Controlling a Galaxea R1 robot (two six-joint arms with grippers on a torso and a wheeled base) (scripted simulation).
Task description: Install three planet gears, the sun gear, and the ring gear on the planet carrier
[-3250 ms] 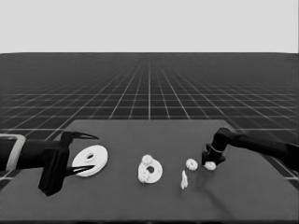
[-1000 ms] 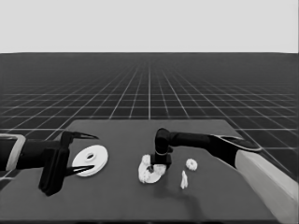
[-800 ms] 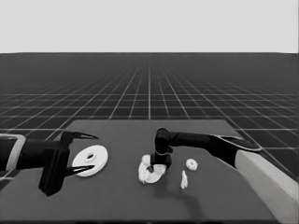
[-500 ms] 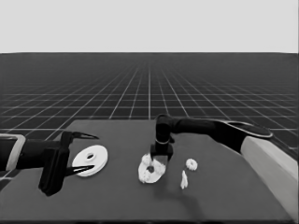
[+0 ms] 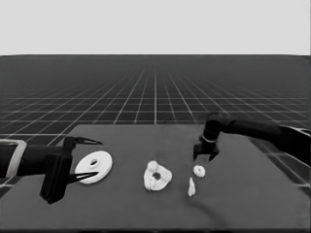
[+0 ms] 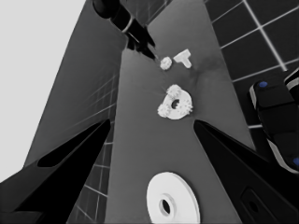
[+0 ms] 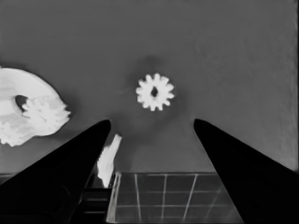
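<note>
The smaller round part (image 5: 157, 175) lies at mid-table with three small gears standing on it; the right wrist view shows part of it and two gears (image 7: 46, 115). One loose gear (image 5: 198, 171) lies to its right. My right gripper (image 5: 205, 154) hangs open just above and behind that gear (image 7: 155, 92), holding nothing. The larger round part (image 5: 94, 167) lies flat at the table's left end. My left gripper (image 5: 80, 160) waits there, open, with its fingers around the part but not holding it. The left wrist view shows the larger part (image 6: 173, 203) between its fingers.
A thin white piece (image 5: 191, 187) stands just in front of the loose gear, close to the right gripper's fingers (image 7: 108, 161). Dark machinery with blue lights (image 6: 275, 116) shows past the table's edge in the left wrist view.
My right gripper has left the smaller round part and swung right, to above the loose gear. A gear it brought stays on the smaller part. The left arm has not moved.
</note>
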